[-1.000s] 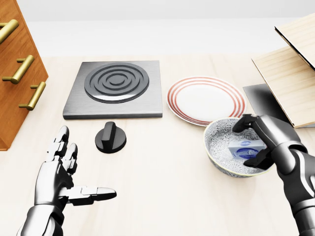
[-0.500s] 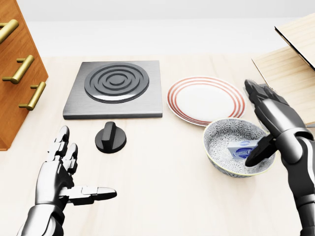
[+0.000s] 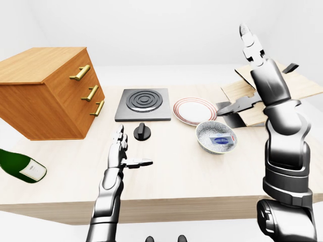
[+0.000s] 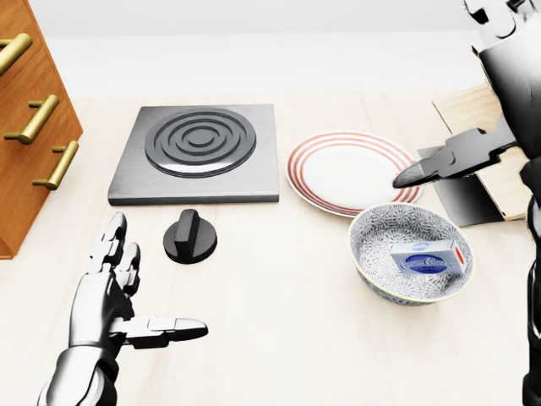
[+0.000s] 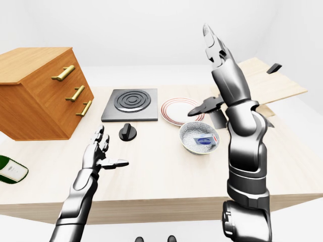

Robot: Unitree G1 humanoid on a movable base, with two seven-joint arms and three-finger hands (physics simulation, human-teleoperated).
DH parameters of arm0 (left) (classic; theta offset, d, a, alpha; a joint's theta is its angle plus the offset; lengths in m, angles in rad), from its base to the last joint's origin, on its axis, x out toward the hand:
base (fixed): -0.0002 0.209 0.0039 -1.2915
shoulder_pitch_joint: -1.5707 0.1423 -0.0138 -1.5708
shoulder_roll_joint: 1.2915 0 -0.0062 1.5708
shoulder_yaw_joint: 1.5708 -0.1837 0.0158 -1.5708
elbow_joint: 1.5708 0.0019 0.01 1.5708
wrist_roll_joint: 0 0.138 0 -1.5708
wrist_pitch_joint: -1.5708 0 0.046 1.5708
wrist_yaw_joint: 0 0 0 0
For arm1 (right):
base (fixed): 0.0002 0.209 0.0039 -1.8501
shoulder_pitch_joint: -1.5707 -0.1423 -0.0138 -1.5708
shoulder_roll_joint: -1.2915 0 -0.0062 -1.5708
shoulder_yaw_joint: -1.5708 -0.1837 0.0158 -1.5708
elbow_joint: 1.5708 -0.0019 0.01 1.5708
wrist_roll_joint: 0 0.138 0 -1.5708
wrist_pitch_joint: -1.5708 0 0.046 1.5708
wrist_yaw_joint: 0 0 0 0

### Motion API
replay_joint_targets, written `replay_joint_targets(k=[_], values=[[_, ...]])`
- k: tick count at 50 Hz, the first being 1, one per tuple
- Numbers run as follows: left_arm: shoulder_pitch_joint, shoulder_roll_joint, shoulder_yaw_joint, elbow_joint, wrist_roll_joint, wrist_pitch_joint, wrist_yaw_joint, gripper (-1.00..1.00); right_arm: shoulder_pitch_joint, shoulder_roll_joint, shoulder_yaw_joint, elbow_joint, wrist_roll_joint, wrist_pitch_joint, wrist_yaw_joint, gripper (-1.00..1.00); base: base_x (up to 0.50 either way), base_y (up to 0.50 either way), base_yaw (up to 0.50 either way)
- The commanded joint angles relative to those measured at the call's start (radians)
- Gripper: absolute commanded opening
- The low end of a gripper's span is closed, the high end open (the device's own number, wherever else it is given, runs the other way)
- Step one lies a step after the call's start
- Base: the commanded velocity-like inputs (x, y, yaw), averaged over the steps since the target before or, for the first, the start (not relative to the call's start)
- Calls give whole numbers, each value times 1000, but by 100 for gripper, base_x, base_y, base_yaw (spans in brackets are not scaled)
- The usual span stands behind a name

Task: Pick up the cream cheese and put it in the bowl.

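The cream cheese (image 4: pixel 429 258), a small white box with a blue label, lies inside the patterned bowl (image 4: pixel 372 275) at the right of the table. My right hand (image 3: pixel 241 75) is open and empty, raised high above the table, well over the bowl, with fingers (image 3: pixel 247 38) pointing up and the thumb out to the left. My left hand (image 4: pixel 152 283) is open and empty, hovering low over the table at the lower left, below the black knob.
A grey hotplate (image 4: pixel 199 152) with a black knob (image 4: pixel 189 237) sits at centre left. A red-ringed plate (image 4: pixel 353 172) lies just above the bowl. A wooden drawer cabinet (image 3: pixel 50 91) stands left, a green bottle (image 3: pixel 20 166) lies beside it, and a wooden rack of slanted boards stands right.
My right hand has opened, let go of the cream cheese in the bowl and risen up and away. The box stays in the bowl. My left hand has barely moved.
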Motion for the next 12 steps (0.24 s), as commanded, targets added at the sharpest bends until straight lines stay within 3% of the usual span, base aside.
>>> replay_joint_targets(k=[1,6,9,10,12], values=[[-33,-13,-28,-123,9,30,29,100,338,285,147,-262,88,0,-97,100,0,0,0],[-63,-17,-37,-241,16,30,49,100,493,400,246,-137,146,0,-193,100,0,0,0],[-68,-20,-44,-293,15,30,53,100,566,421,279,-128,184,0,-228,100,0,0,0],[-65,-22,-48,-317,13,30,52,100,582,439,291,-88,217,-28,-253,100,0,0,0],[-54,-25,-52,-341,12,30,50,100,610,442,301,-85,253,-46,-275,100,0,0,0]])
